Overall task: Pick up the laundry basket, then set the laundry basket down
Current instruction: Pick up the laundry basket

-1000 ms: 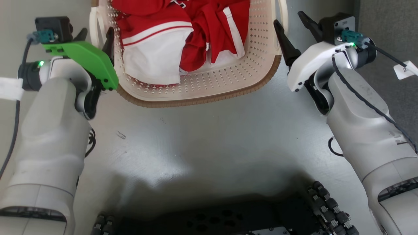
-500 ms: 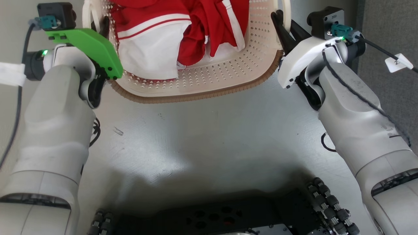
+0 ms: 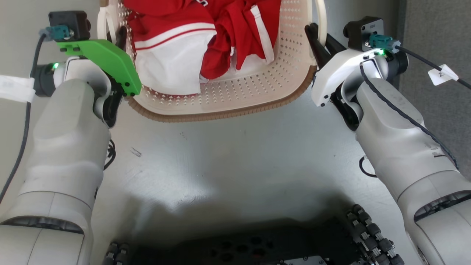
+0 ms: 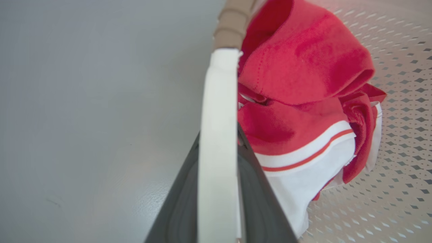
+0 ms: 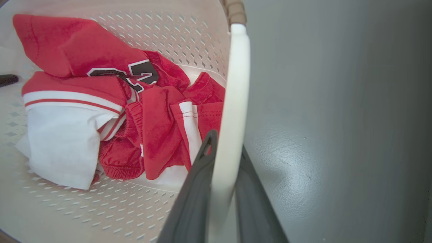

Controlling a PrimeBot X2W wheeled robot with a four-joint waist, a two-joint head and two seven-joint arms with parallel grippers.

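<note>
The laundry basket [image 3: 235, 92] lies at the top middle of the head view, cream and perforated, with a brown rim [image 3: 220, 115] and red and white clothes [image 3: 206, 40] inside. My left gripper [image 3: 114, 35] is shut on the basket's left white loop handle [image 4: 217, 101], one dark finger on each side of it. My right gripper [image 3: 321, 36] is shut the same way on the right loop handle [image 5: 238, 67]. In both wrist views the fingers hug the handle closely. Whether the basket's bottom touches the floor cannot be told.
A grey floor [image 3: 235, 165] spreads between the basket and my dark wheeled base [image 3: 239, 250]. A darker grey strip [image 3: 438, 33] runs along the right edge. A cable with a white tag [image 3: 441, 74] trails from the right wrist.
One second ago both grippers stood open beside the basket. They have since moved inward and shut on the two loop handles. The head view has shifted a little.
</note>
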